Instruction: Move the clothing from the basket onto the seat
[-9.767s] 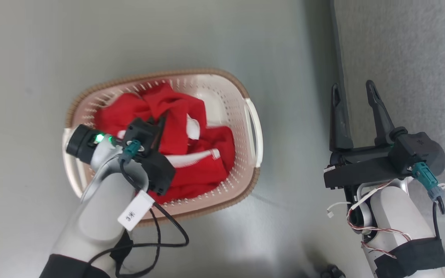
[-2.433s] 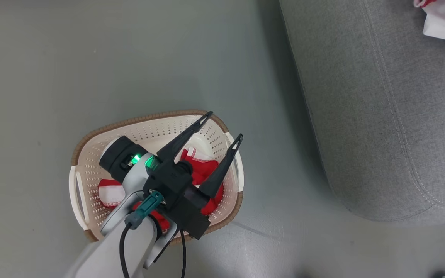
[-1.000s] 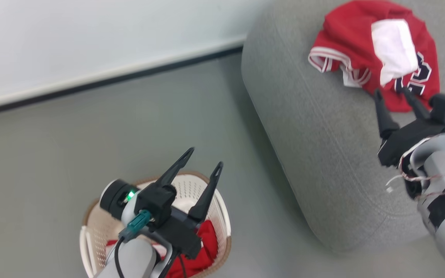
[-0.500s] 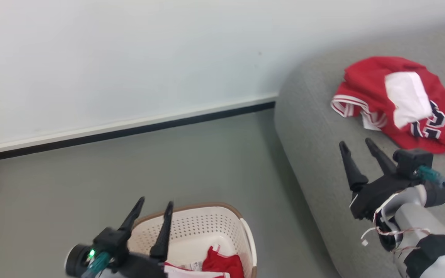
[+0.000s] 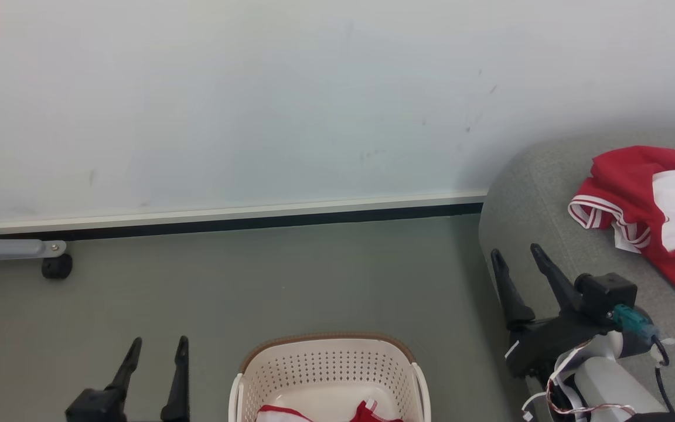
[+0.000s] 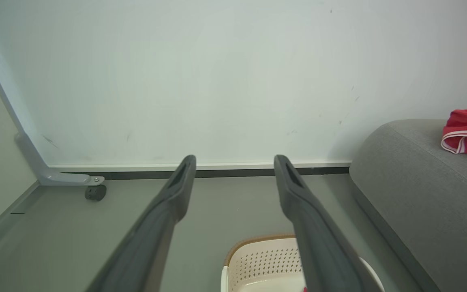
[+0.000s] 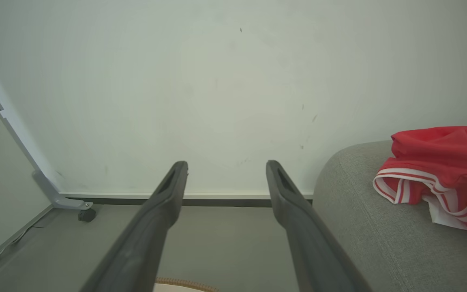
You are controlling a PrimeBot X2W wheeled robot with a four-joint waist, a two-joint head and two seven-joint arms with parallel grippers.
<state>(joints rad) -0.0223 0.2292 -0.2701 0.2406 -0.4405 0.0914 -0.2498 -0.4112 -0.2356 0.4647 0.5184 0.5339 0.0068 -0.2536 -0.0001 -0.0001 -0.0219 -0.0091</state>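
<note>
A red garment of the clothing (image 5: pixel 648 205) with white striped trim lies bunched on the grey seat (image 5: pixel 542 211) at the right, also seen as clothing (image 7: pixel 436 170) on the seat (image 7: pixel 363 227) and clothing (image 6: pixel 466 132) on the seat (image 6: pixel 420 194). The cream basket (image 5: pixel 329 366) stands on the floor at the bottom centre, with a bit of red and white clothing (image 5: pixel 372 413) inside. My left gripper (image 5: pixel 157 344) is open and empty, left of the basket. My right gripper (image 5: pixel 514 254) is open and empty beside the seat's near end. In the wrist views the left gripper (image 6: pixel 234 160) and right gripper (image 7: pixel 225 166) point at the wall.
A white wall (image 5: pixel 255 105) with a dark skirting line runs behind the grey floor (image 5: pixel 290 275). A grey frame leg with a black caster (image 5: pixel 55 266) stands at the far left by the wall.
The head camera has tilted up, so basket and seat have slid down and right in view. The right gripper stays open and empty; the left has opened and now sits left of the basket.
</note>
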